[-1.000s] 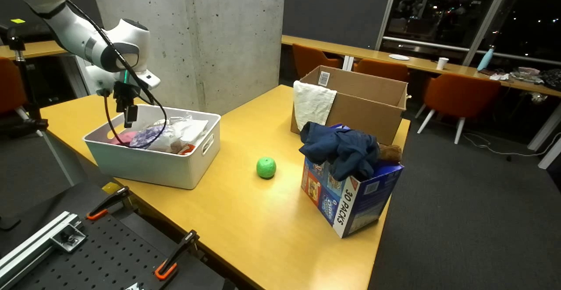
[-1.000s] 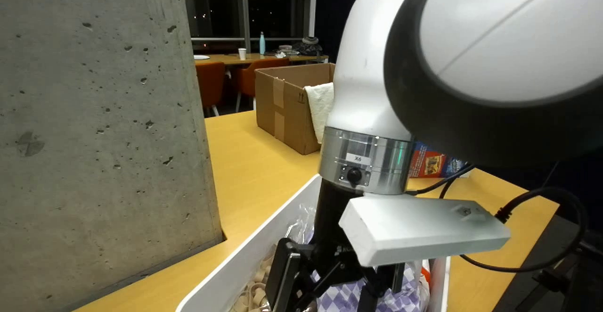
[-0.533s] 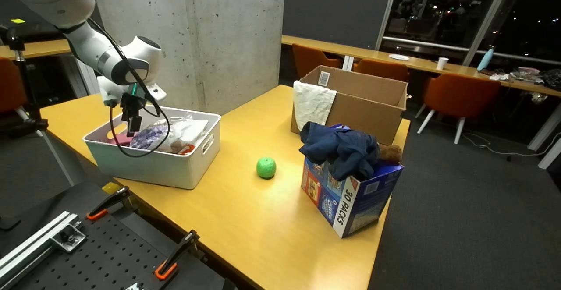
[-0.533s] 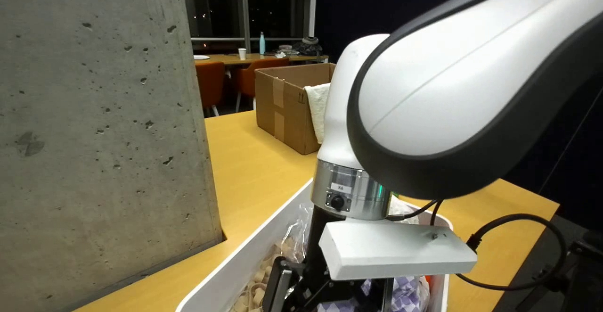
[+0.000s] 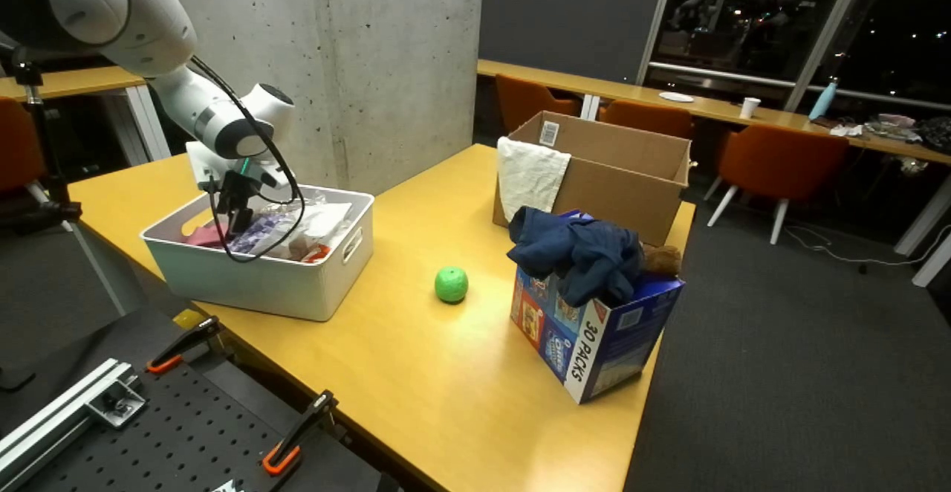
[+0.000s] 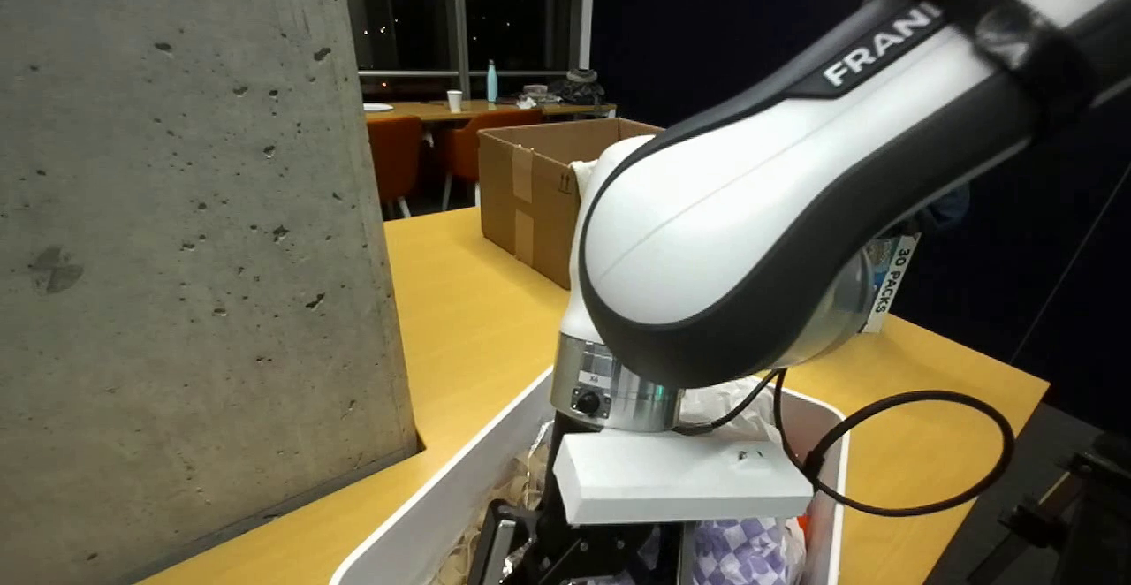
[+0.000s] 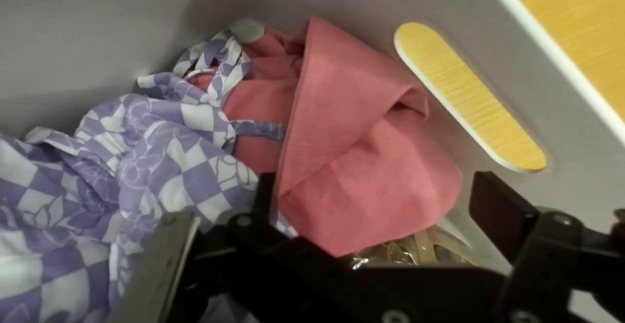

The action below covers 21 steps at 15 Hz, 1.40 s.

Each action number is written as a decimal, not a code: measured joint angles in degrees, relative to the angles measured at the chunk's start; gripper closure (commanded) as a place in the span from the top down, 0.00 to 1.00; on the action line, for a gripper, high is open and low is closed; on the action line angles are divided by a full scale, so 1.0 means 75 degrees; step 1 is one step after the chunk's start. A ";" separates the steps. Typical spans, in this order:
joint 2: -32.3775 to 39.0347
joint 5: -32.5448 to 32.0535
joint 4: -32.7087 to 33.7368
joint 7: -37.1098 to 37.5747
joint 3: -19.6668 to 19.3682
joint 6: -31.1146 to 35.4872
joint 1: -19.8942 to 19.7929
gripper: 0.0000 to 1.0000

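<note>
In an exterior view, the arm (image 5: 152, 24) leans in from the left, bent downward; its gripper (image 7: 378, 189), spread wide and gripping nothing, points into the tub (image 5: 238, 280) near the pink cloth (image 7: 361, 147) at its left end.

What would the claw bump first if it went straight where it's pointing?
Probably the pink cloth in the white bin: in the wrist view it shows between the two sides of the open claw. One side might brush the purple checked cloth first; depth is hard to tell.
</note>
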 measured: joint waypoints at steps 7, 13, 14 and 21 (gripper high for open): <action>0.0864 0.0137 0.1080 -0.0226 0.0086 -0.0375 -0.0011 0.75; 0.1266 0.0147 0.1705 -0.0365 0.0100 -0.0807 -0.0018 0.34; 0.1309 0.0147 0.1777 -0.0376 0.0100 -0.0852 -0.0021 0.28; 0.1434 0.0148 0.2038 -0.0390 0.0101 -0.1094 -0.0022 0.00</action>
